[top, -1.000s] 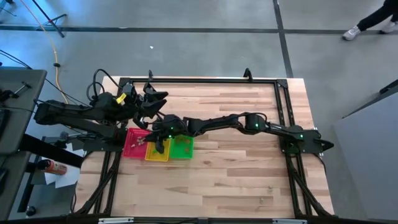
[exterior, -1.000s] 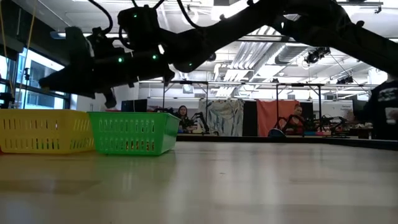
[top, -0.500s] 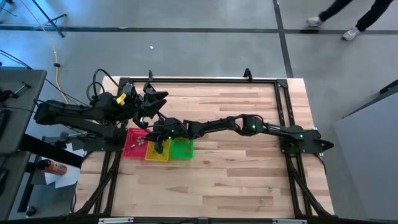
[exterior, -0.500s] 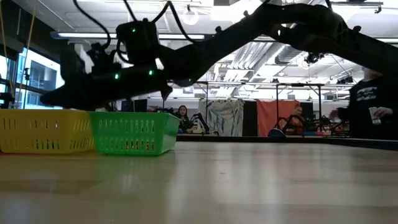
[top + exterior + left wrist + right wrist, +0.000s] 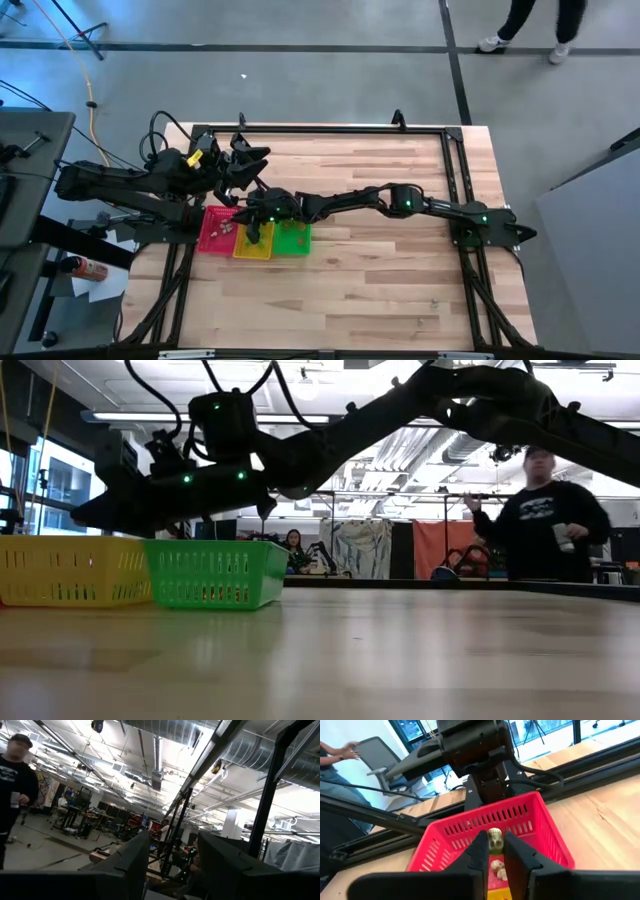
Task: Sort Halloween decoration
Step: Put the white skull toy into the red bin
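My right gripper (image 5: 495, 841) reaches across the table to three trays at the left and hangs over the red tray (image 5: 540, 827), shut on a pale skull trinket (image 5: 495, 839). In the high view it (image 5: 243, 227) is above the border of the red tray (image 5: 212, 232) and the yellow tray (image 5: 252, 246). Several more pale trinkets (image 5: 497, 868) lie on the red tray's floor. The green tray (image 5: 293, 238) stands to the right of the yellow one. My left gripper (image 5: 172, 865) waits, raised and open, behind the trays (image 5: 245, 160). My right gripper pinches the pale skull trinket by its two sides (image 5: 494, 836) between the free ends of its two fingers. The fingers come nearly level from the table's right side. The trinket is lifted clear, above the red tray's floor.
In the low view the yellow tray (image 5: 70, 570) and the green tray (image 5: 215, 573) stand side by side under the right arm (image 5: 330, 440). Bare wooden table (image 5: 400, 270) lies right of and in front of the trays. A person (image 5: 540, 520) walks beyond the table.
My right gripper has sunk a little toward the trays and tipped its fingers downward, still over the red and yellow trays. My left arm has kept still.
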